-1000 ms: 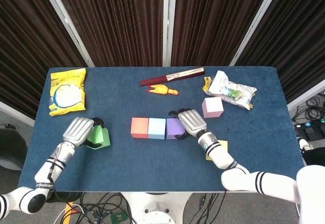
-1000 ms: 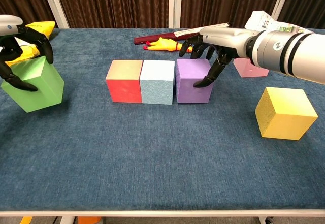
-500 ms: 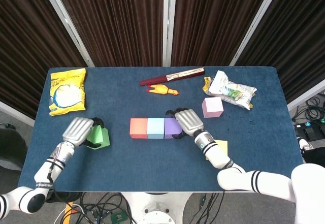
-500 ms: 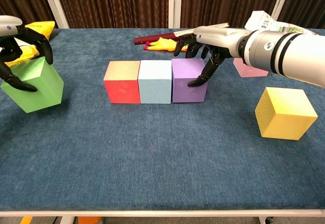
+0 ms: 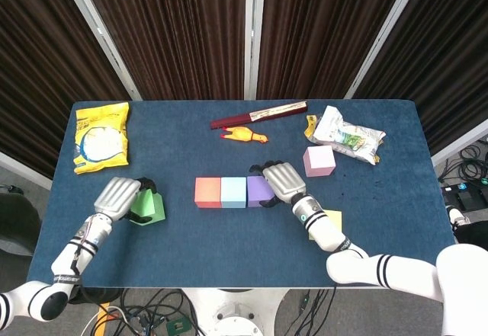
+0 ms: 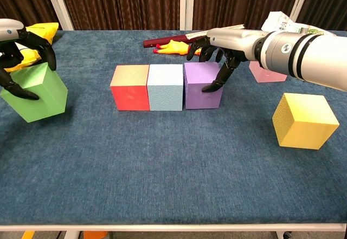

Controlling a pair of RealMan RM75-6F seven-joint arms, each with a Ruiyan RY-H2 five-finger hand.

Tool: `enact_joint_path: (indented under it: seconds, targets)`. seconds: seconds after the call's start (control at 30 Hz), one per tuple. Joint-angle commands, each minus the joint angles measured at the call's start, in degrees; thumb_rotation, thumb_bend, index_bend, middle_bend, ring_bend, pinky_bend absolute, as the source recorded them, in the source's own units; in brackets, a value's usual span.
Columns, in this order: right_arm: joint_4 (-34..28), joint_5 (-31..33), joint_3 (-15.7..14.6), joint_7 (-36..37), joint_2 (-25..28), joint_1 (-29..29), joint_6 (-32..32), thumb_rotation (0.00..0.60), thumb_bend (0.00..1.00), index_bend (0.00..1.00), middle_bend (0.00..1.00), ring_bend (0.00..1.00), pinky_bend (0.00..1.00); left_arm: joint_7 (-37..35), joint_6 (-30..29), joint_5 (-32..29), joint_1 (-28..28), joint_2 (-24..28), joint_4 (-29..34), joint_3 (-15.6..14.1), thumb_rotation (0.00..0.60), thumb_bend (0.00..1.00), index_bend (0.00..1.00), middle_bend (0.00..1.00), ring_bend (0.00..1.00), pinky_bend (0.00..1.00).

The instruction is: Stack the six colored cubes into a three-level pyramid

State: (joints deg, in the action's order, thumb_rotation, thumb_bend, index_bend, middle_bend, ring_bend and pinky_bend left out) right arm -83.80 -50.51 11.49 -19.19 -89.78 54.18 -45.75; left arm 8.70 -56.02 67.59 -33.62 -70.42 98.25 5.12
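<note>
A red cube (image 6: 130,87), a light blue cube (image 6: 165,87) and a purple cube (image 6: 200,85) stand side by side in a row mid-table. My right hand (image 6: 219,49) hangs over the purple cube's right side, and its thumb is at the front face and its fingers are behind the cube. At the left, my left hand (image 6: 21,44) grips the green cube (image 6: 35,91), which sits tilted. The yellow cube (image 6: 301,121) lies at the front right. Farther back on the right is the pink cube (image 6: 267,72). In the head view the row shows at the red cube (image 5: 207,192).
A yellow snack bag (image 5: 101,136) lies at the back left. A rubber chicken (image 5: 244,134) and a dark red folded fan (image 5: 259,113) lie at the back centre. A crumpled white bag (image 5: 347,136) sits at the back right, behind the pink cube.
My right hand pushed the purple cube left, sliding the row of three slightly leftward. The left hand with the green cube barely moved.
</note>
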Motion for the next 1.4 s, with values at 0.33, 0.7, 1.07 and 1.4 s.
enact_joint_path:
  seconds: [0.33,0.7,1.07,1.4]
  targets:
    - [0.6,0.1,0.0,0.2,-0.6,0.7,0.4,0.6,0.15,0.22,0.47,0.2,0.24,0.0,0.2,-0.2,0.1,-0.1,0.0,-0.1,0.6,0.0,0.4,0.42,0.85,0.8]
    - [-0.2,-0.2,-0.4,0.4,0.0,0.9,0.8,0.6,0.13,0.0,0.23,0.08,0.13,0.2,0.0,0.1,0.3,-0.1,0.1,-0.3,0.6,0.0,0.4,0.41,0.85,0.8]
    - [-5.3,-2.5,-0.6,1.9,4.7,-0.9,-1.2,0.6,0.13,0.0,0.13,0.05,0.09,0.4,-0.6,-0.1,0.5,2.0,1.8,0.3,0.6,0.0,0.4,0.41,0.85,0.8]
    - [-15.5,-12.2,-2.7,7.9,21.4,-10.6,-10.0,0.6,0.13,0.0,0.14,0.05,0.09,-1.6,-2.0,2.0,0.0,8.8,9.0,3.3,0.6,0.0,0.4,0.41,0.85,0.8]
